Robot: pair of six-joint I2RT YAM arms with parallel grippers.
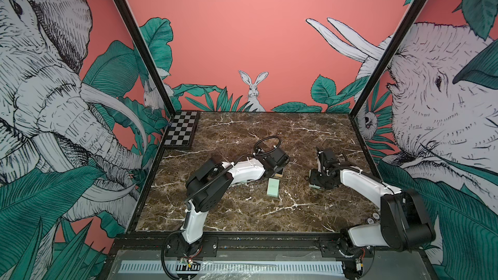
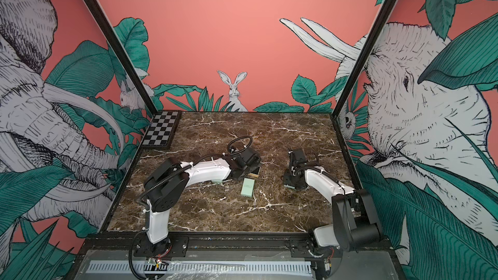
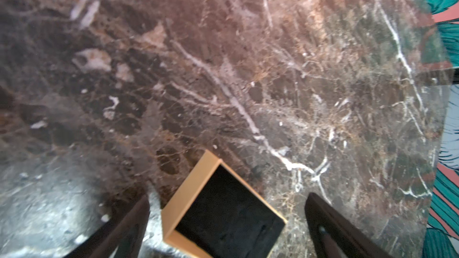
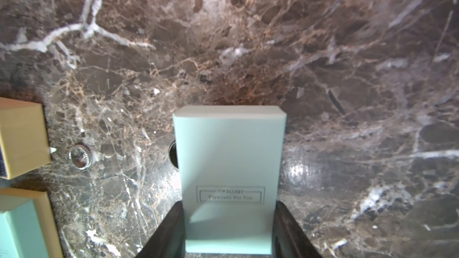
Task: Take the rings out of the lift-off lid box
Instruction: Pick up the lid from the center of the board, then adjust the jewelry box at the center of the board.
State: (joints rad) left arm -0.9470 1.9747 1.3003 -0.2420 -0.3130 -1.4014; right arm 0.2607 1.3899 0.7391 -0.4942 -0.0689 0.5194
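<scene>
On the marble [image 4: 248, 45], 1 ring [image 4: 80, 157] seems light, hard, slippery, best pinched across its band; right gripper [image 4: 227, 209] clamps a mint box [image 4: 228, 150], left gripper [image 3: 228, 196] gapes empty.

We see a dark brown marble table [image 1: 242, 136] veined in white. At its far left corner lies a black and grey checkerboard [image 1: 181, 129]. Coral-pink walls surround the table. A white rabbit [image 1: 253, 90] sits among green leaves on the far wall. A drawn elephant [image 1: 40, 90] fills the left wall and a second elephant [image 1: 436, 98] fills the right. A white slotted strip [image 1: 242, 267] runs along the near edge.
</scene>
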